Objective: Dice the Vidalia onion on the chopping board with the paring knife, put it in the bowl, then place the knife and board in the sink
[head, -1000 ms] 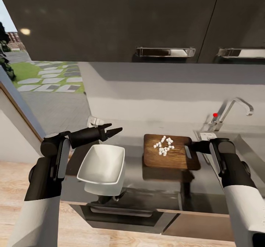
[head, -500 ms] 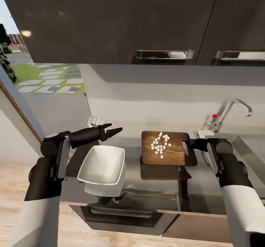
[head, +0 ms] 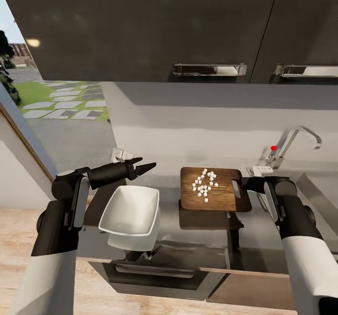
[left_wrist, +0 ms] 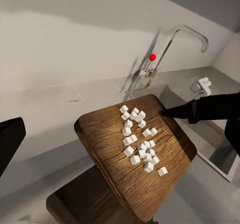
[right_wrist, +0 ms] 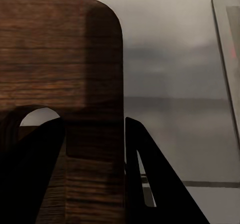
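Observation:
The dark-brown chopping board hangs level above the countertop, its shadow beneath it. My right gripper is shut on its handle end, one finger through the slot. Several white cubes of diced onion lie scattered on the board. The white square bowl stands left of the board, near the counter's front edge. My left gripper hovers open behind the bowl, pointing toward the board. The sink lies at the far right. The paring knife is out of view.
The chrome tap with its red dot rises behind the sink. Glossy black upper cabinets hang overhead. A large window is on the left. A small white fitting sits against the back wall.
The board in my right gripper has shifted slightly left and away, and the onion cubes have slid a little on it. My left arm has stayed put.

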